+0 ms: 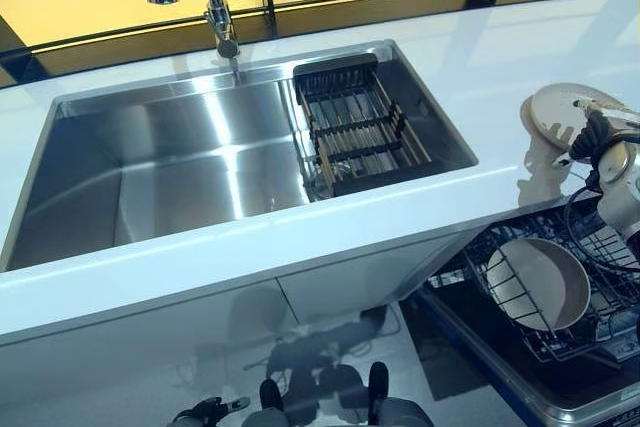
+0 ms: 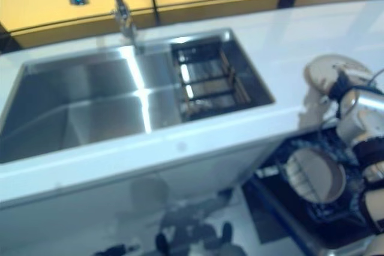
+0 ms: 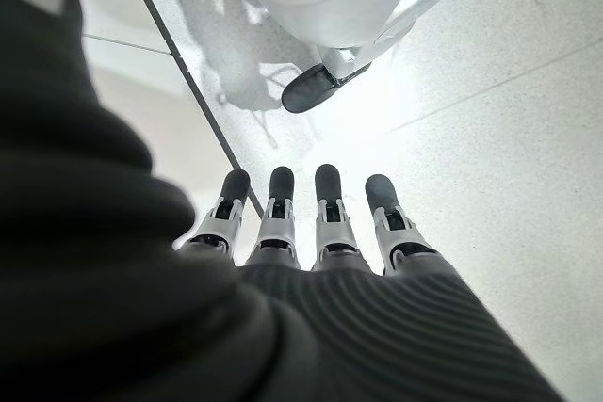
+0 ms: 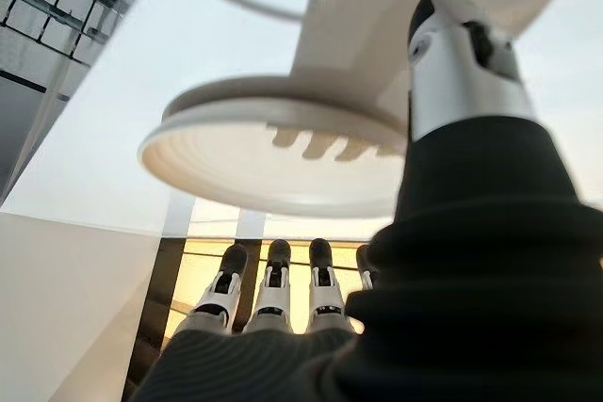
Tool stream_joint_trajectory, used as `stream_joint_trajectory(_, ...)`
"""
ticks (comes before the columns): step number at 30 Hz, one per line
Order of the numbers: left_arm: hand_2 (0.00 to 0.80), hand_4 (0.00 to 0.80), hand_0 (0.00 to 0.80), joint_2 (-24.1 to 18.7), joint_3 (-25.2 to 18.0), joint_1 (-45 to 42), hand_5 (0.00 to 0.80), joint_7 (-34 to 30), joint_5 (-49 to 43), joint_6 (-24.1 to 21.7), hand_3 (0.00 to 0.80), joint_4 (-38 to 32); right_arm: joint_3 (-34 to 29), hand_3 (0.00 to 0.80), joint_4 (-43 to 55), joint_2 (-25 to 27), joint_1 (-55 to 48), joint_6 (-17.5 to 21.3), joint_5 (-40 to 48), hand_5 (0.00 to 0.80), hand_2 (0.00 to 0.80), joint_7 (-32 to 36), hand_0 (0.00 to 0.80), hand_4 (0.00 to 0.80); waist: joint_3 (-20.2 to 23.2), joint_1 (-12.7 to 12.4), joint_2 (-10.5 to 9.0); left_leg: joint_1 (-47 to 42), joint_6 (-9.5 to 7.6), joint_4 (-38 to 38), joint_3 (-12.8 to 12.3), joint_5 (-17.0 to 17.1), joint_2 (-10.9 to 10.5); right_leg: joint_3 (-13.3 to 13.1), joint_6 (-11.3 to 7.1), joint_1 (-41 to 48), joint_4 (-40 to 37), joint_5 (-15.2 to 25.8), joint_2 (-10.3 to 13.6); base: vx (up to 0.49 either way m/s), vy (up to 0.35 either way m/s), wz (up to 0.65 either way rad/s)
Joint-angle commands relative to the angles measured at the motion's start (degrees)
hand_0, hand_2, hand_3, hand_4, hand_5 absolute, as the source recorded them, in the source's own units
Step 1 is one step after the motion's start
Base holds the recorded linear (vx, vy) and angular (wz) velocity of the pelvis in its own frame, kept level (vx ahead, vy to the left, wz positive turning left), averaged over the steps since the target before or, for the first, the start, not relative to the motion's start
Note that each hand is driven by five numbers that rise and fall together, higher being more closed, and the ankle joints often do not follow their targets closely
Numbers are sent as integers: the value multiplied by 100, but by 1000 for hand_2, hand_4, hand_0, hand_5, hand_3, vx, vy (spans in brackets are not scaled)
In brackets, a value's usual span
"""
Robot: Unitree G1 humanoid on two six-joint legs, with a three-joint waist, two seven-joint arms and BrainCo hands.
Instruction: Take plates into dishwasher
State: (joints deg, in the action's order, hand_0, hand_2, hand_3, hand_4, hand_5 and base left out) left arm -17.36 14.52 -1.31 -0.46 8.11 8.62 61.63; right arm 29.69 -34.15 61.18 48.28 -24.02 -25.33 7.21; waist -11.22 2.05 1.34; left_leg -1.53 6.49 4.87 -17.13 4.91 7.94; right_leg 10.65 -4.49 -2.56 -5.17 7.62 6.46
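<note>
A beige round plate point(image 1: 560, 110) lies on the white counter's right end. My right hand point(image 1: 596, 137) is open near it. In the right wrist view the thumb point(image 4: 462, 63) and fingers are apart near the plate point(image 4: 273, 157). Below it, the open dishwasher's wire rack point(image 1: 600, 242) holds one beige bowl-like dish point(image 1: 540, 282) on its edge. My left hand point(image 1: 205, 412) hangs low in front of the cabinet, open and holding nothing, fingers point(image 3: 320, 218) straight toward the floor.
A steel sink point(image 1: 170, 167) is set in the white counter point(image 1: 300, 237), with a faucet point(image 1: 215, 7) behind it. A dark dish rack point(image 1: 355, 127) fills the sink's right part. The dishwasher door's edge point(image 1: 500, 367) sticks out at lower right.
</note>
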Motion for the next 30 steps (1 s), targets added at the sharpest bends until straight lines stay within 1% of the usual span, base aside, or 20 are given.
stream_joint_trajectory(1,0,0,0,-266,161,252,0,-29,91,-38,0,-12,295,0,-333,-5,641,-80,-326,0,0,-70,0,0,-195,-167,-278,-167,-79,13,194,-246,-122,119,-372,108,17,-173,165,0,0,0)
stream_joint_trajectory(10,0,0,0,-310,198,260,0,-14,174,11,0,-127,422,0,-676,145,830,-149,-395,0,0,-10,0,0,-288,-168,-178,-75,-57,13,200,-226,-140,92,-377,-3,17,-144,196,-8,-1,0)
stream_joint_trajectory(19,0,0,0,-322,209,241,0,-31,191,72,0,-241,647,0,-959,245,1089,-91,-691,0,0,112,0,0,-339,-208,-90,1,-34,13,222,-197,-157,124,-369,-65,17,-131,221,0,0,0)
stream_joint_trajectory(20,0,0,0,-326,211,243,0,-35,190,70,0,-236,674,53,-987,249,1112,-85,-713,53,53,125,53,53,-334,-212,-87,11,-32,13,227,-195,-157,127,-371,-72,17,-131,223,0,0,0)
stream_joint_trajectory(21,0,0,0,-338,220,249,0,-44,205,74,0,-242,701,135,-1006,260,1136,-97,-762,135,135,171,135,135,-338,-215,-80,21,-30,13,229,-192,-157,135,-375,-79,17,-130,230,0,0,0)
stream_joint_trajectory(23,0,0,0,-353,219,238,0,-69,207,47,0,-262,802,389,-1031,297,1208,-98,-931,389,389,280,389,389,-359,-224,-65,38,-30,13,243,-184,-165,141,-371,-97,17,-124,237,0,0,0)
stream_joint_trajectory(24,0,0,0,-356,219,239,0,-77,206,46,0,-269,849,474,-1045,309,1235,-91,-954,474,474,303,474,474,-364,-229,-61,37,-30,13,242,-182,-165,145,-370,-93,17,-124,238,0,0,0)
stream_joint_trajectory(25,0,0,0,-358,219,239,0,-81,204,52,0,-277,887,800,-1055,319,1273,-92,-972,800,800,333,800,800,-361,-233,-61,37,-30,13,243,-179,-166,146,-369,-90,17,-124,241,0,0,0)
stream_joint_trajectory(30,0,0,0,-351,221,234,0,-100,209,41,0,-266,979,800,-1043,356,1306,-63,-1166,800,800,493,800,800,-338,-233,-62,49,-27,13,257,-175,-167,152,-373,-94,17,-127,244,0,0,0)
